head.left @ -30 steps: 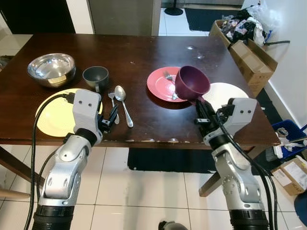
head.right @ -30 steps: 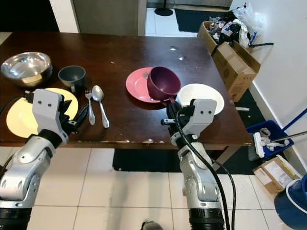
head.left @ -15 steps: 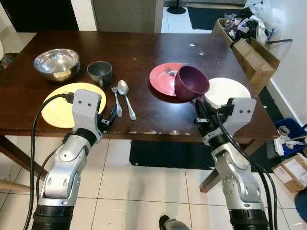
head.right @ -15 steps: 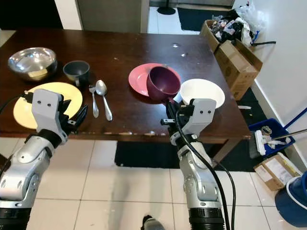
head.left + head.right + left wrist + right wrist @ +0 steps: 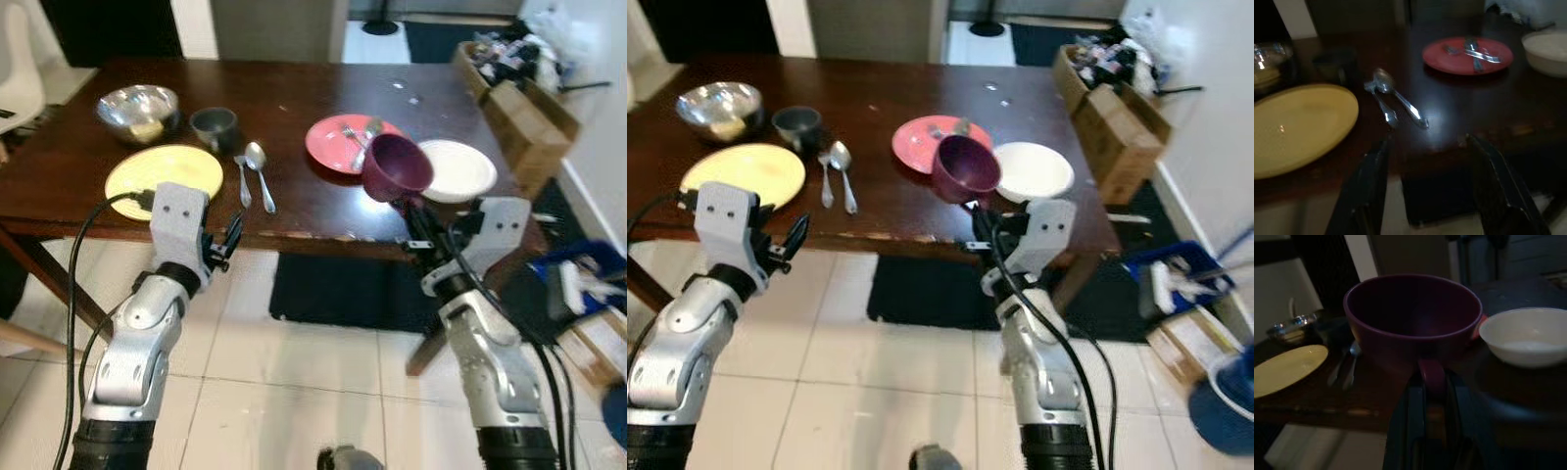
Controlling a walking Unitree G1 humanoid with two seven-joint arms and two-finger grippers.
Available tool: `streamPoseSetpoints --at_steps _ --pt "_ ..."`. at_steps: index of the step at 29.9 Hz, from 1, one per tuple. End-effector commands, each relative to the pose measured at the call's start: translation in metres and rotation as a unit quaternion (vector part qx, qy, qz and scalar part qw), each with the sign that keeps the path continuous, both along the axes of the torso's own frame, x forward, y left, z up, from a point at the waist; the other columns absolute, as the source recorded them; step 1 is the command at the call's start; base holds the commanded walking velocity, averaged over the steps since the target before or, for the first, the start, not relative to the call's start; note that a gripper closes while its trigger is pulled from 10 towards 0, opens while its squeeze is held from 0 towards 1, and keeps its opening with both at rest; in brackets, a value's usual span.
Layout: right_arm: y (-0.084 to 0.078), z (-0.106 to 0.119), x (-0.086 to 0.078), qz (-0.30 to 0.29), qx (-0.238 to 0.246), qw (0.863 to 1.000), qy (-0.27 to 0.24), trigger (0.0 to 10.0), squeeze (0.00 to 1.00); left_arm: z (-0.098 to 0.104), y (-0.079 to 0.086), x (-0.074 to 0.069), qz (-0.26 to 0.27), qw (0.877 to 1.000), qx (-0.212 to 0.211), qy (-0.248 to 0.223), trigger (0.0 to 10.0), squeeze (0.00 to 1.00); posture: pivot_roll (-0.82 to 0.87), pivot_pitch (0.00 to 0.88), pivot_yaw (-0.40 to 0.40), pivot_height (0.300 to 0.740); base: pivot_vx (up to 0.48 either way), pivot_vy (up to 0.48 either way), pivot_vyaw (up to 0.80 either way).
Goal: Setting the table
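Purple mug (image 5: pixel 397 168) held by its handle in right tool (image 5: pixel 1432 382), tilted, raised above desk (image 5: pixel 294 117) edge, beside white bowl (image 5: pixel 457 168), near red plate (image 5: pixel 351 143)

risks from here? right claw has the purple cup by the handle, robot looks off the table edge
1. The right claw pinches the purple cup by its handle alone, cup tilted: it could pivot or slip.
2. The cup hangs near the table edge, beside the white bowl and red plate: a low approach could knock them.
3. The open left claw sits at edge height: may bump it.
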State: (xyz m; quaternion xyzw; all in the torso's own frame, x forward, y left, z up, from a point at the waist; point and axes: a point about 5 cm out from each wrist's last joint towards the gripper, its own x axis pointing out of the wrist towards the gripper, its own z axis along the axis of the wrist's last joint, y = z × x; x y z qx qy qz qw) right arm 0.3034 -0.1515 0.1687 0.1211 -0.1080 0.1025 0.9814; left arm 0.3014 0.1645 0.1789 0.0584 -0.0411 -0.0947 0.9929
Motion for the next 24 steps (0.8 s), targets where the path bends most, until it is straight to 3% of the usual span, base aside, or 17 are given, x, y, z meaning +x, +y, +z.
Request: streamPoseSetpoints --at_steps 1,24 --pt "0.0034 -0.0001 -0.0016 0.008 0.003 1.000 0.000 10.0 0.00 -0.0025 0.0019 -0.0013 0.005 1.000 0.002 0.006 10.0 0.00 -0.11 0.024 0.031 0.740 -0.375 0.000 0.00" --pt "0.0044 -0.0013 -0.0018 0.015 -0.001 1.000 0.004 10.0 0.00 -0.0056 0.0010 -0.0025 0.005 1.000 0.002 0.010 10.0 0.00 -0.11 0.016 0.024 0.740 -0.375 0.000 0.00"
